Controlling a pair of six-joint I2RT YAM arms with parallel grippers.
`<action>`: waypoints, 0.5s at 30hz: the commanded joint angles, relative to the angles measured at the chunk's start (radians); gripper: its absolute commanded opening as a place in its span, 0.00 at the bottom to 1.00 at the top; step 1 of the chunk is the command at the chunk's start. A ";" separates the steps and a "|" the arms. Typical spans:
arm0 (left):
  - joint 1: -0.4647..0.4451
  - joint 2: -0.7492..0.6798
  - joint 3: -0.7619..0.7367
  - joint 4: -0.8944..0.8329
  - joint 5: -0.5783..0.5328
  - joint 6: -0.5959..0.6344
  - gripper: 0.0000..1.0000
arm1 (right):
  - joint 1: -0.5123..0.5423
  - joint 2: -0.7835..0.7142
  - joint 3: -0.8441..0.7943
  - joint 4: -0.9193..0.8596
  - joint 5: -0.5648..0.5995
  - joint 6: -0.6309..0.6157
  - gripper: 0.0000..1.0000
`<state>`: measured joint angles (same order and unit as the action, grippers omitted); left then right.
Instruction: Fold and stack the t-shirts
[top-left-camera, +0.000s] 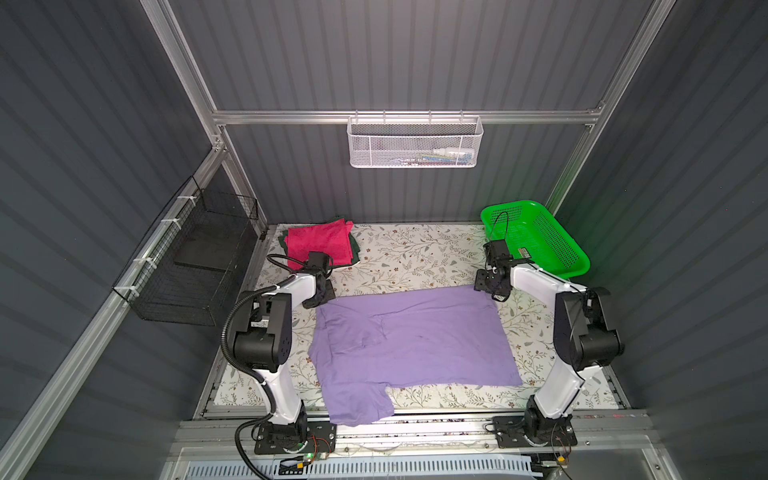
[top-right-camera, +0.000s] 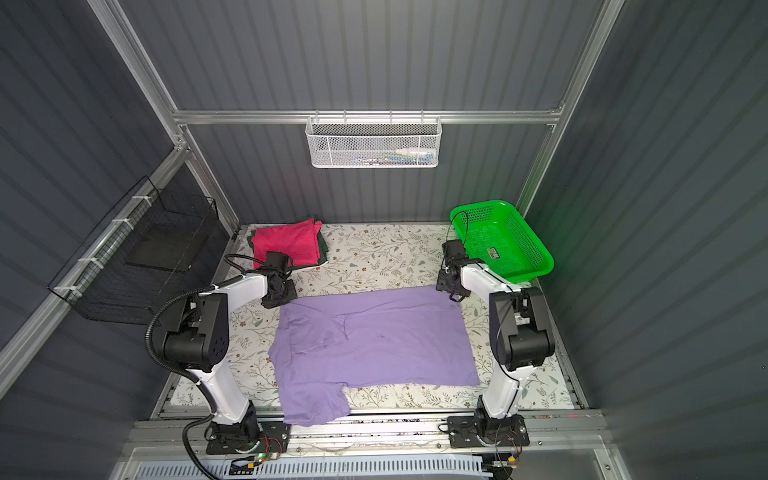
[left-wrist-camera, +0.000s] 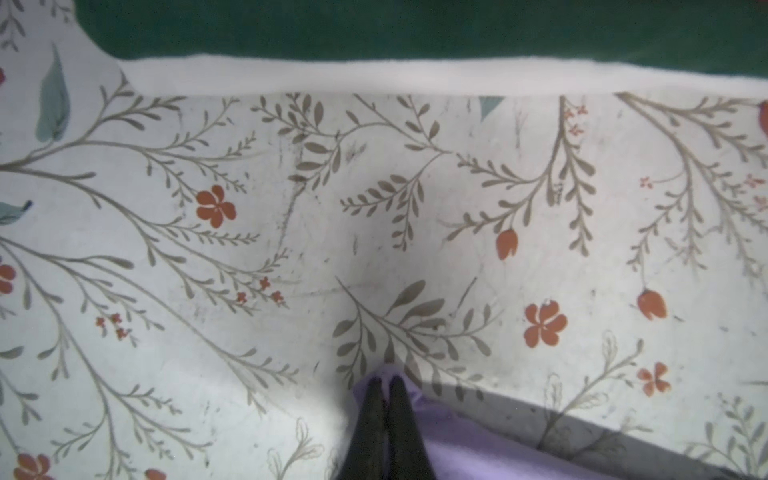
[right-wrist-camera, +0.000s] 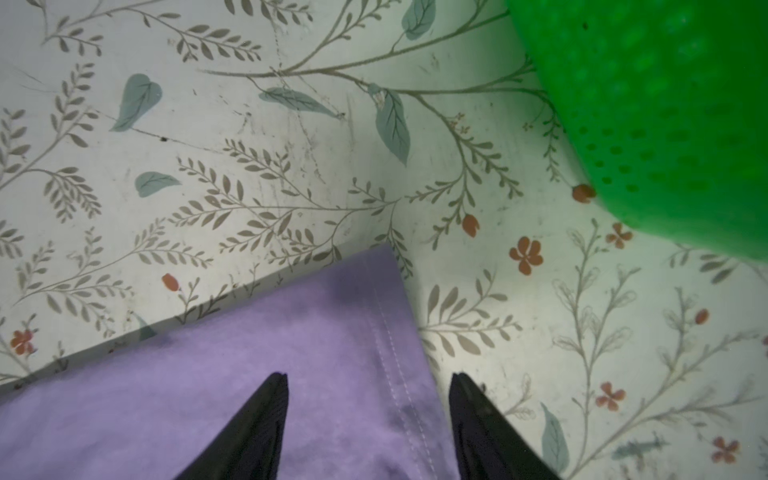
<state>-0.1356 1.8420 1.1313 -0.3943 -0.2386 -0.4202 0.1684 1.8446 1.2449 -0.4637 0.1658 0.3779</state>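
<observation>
floral tabletop (top-left-camera: 415, 253) lies bare between the spread lavender t-shirt (top-left-camera: 407, 336), its sleeve overhanging the near edge, and the far-left magenta t-shirt (top-left-camera: 320, 241). left end effector (left-wrist-camera: 385, 380) is clenched on the lavender t-shirt's far-left corner, seen only in the left wrist view. right end effector (right-wrist-camera: 369, 376) gapes astride the far-right hem, near the green basket (right-wrist-camera: 665, 104).

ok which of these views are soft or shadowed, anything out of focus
Left wrist view: soft overall, the dark green t-shirt smeared, a grey shadow on the table ahead of the left gripper. Right wrist view: the green basket is out of focus and tints the table green. Both top views: evenly lit.
</observation>
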 joint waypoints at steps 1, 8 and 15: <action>0.007 -0.013 -0.015 0.012 0.023 0.008 0.00 | -0.005 0.070 0.090 -0.085 0.004 -0.016 0.57; 0.006 -0.036 -0.026 0.016 0.038 0.008 0.00 | -0.007 0.207 0.236 -0.222 -0.014 -0.042 0.54; 0.007 -0.039 -0.027 0.018 0.056 0.008 0.00 | -0.007 0.259 0.286 -0.274 -0.017 -0.049 0.43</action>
<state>-0.1356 1.8301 1.1168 -0.3683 -0.2081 -0.4202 0.1642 2.0865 1.5009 -0.6636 0.1532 0.3378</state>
